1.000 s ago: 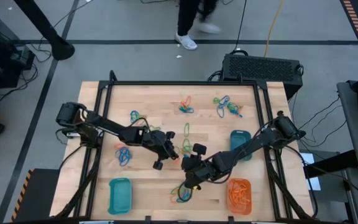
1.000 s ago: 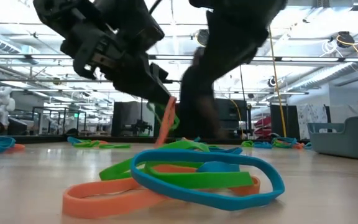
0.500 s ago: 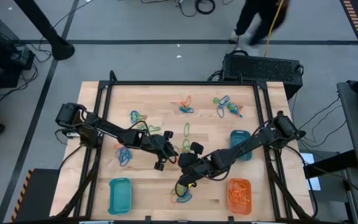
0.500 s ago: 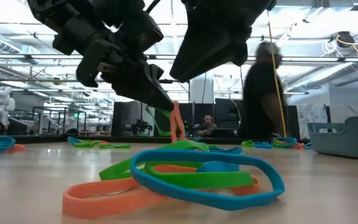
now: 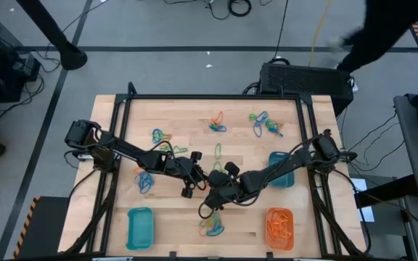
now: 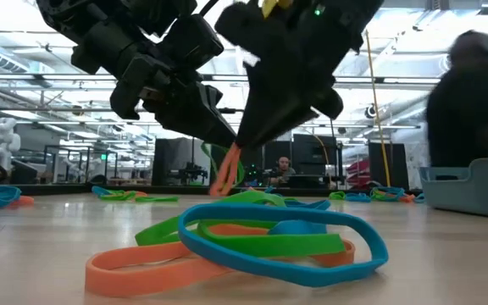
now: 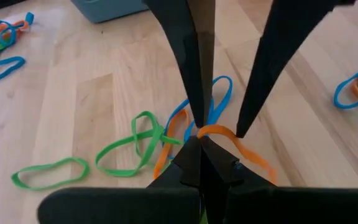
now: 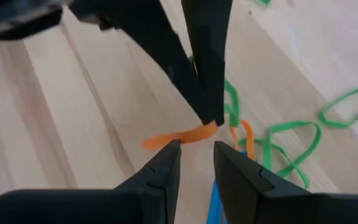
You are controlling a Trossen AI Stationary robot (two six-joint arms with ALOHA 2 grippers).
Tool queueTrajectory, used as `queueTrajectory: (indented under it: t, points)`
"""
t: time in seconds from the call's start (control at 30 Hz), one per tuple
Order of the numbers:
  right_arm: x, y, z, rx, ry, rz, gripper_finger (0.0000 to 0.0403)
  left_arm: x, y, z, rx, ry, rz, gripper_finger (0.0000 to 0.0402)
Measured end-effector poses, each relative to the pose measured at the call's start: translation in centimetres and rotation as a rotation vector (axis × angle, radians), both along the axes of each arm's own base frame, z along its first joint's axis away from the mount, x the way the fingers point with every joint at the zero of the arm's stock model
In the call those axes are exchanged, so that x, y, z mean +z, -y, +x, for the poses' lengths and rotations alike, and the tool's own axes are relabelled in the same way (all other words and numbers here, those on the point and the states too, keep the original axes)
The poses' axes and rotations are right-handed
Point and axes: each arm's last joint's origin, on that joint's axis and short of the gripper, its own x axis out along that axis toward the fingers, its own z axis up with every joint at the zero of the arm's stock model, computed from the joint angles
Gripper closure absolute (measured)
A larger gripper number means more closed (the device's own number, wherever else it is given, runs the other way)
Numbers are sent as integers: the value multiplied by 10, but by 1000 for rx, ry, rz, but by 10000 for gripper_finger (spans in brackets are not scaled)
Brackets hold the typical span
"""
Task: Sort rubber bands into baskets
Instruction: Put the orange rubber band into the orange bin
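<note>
Two dark robot arms meeting over the middle of the pale wooden tabletop [image 5: 194,116]. Left gripper [image 5: 204,176] pressed together, pinching a thin orange rubber band [image 8: 185,135] at its tips and holding it up off the wood. Right gripper [image 5: 212,201] just beside it, fingers [image 8: 166,163] a little apart, tips close under that same orange band but not closed on it. Below them a small pile of thin rubber bands [image 6: 244,237] in orange, green and blue, lying flat near the front edge. More little bunches of bands [image 5: 263,123] spread toward the far side and one [image 5: 145,181] on the left.

Three small plastic baskets on the tabletop: a teal one [image 5: 140,226] at the front left, an orange one [image 5: 280,226] at the front right with orange bands inside, and another teal one [image 5: 280,169] a bit behind that, partly under the right arm.

A person [image 6: 468,119] in dark clothes past the far side. No writing or labels clear enough to read.
</note>
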Motion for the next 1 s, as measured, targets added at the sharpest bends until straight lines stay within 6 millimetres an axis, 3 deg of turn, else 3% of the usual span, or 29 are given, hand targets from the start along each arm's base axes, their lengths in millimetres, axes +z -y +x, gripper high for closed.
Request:
queueTrajectory:
  t: [0.4, 0.67, 1.0]
  points:
    - [-8, 1, 3, 47, -42, 46, 314, -3, -2, -2, 42, -27, 47, 401]
    - [-7, 10, 6, -58, 1, 73, 314, -2, -3, -2, 76, -23, 64, 402]
    - [-5, 14, 11, -59, 38, 77, 314, 0, 0, 0, 76, 12, 61, 402]
